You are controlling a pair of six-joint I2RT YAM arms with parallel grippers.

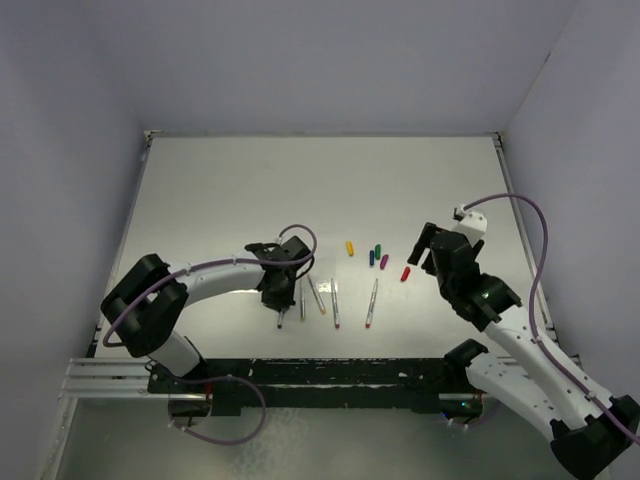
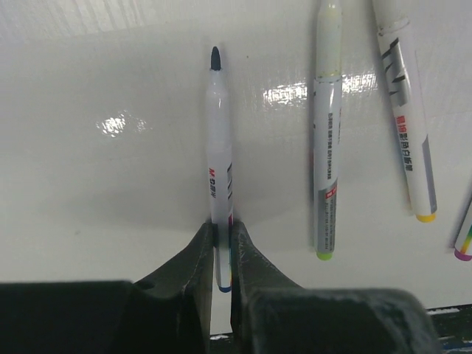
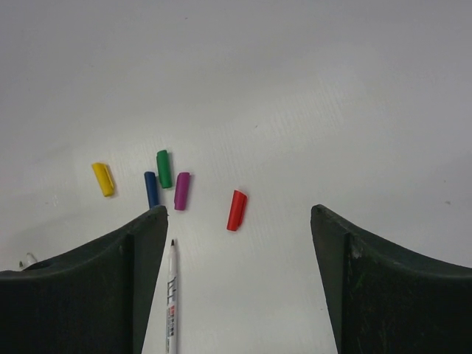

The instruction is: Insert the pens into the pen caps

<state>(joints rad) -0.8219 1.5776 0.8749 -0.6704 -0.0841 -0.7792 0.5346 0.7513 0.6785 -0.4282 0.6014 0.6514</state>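
My left gripper (image 1: 275, 296) is shut on the rear end of a pen with a dark blue tip (image 2: 219, 162); its fingers (image 2: 198, 254) pinch the barrel low over the table. Three more pens lie to its right in the left wrist view: a green-ended one (image 2: 327, 147), a yellow-ended one (image 2: 405, 125) and a purple-ended one (image 2: 464, 240). My right gripper (image 3: 237, 214) is open and empty, hovering just behind the red cap (image 3: 237, 210). The yellow (image 3: 103, 179), green (image 3: 164, 168), dark blue (image 3: 151, 189) and purple (image 3: 181, 190) caps lie to its left, and a fifth pen (image 3: 172, 295) lies by the left finger.
In the top view the pens (image 1: 335, 303) lie in a row near the table's front, with the caps (image 1: 378, 250) clustered behind them. White walls enclose the table (image 1: 250, 190) at the back and sides. A purple cable (image 1: 535, 250) loops over the right arm.
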